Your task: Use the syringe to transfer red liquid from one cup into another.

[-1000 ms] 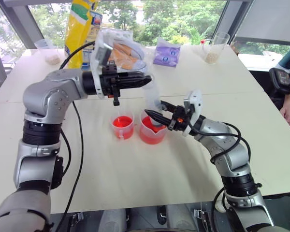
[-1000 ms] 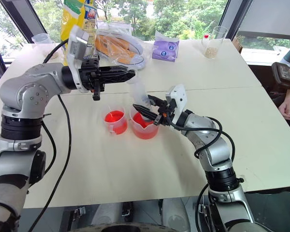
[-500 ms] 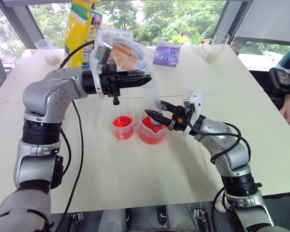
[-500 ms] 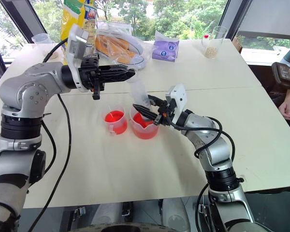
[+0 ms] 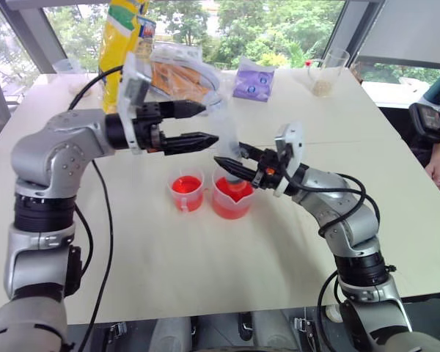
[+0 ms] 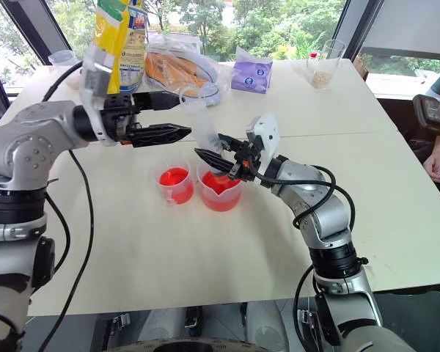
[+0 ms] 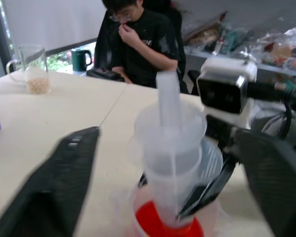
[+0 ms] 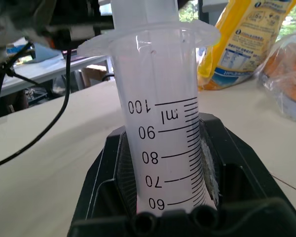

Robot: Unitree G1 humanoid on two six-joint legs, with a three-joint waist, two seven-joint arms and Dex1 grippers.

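The syringe [image 8: 163, 123], clear with printed scale marks, stands tilted with its lower end over the wider spouted cup [image 5: 231, 202] of red liquid [image 6: 218, 183]. My right gripper [image 5: 231, 158] is shut on the syringe's barrel low down. Its white plunger [image 7: 167, 98] sticks up between the wide-open fingers of my left gripper [image 5: 210, 123], and neither finger [image 7: 54, 187] touches it. The smaller, narrower cup [image 5: 185, 192], also red inside, stands just left of the spouted one.
At the table's far side stand a yellow bag [image 5: 125, 37], a clear bag with orange contents [image 5: 183, 73], a purple packet [image 5: 253, 81] and a clear mug with beige contents [image 5: 325, 73]. A person [image 7: 138, 44] sits at the right end of the table.
My left gripper has opened, let go of the plunger and drawn back to the left. The right gripper still holds the syringe, a little higher over the spouted cup.
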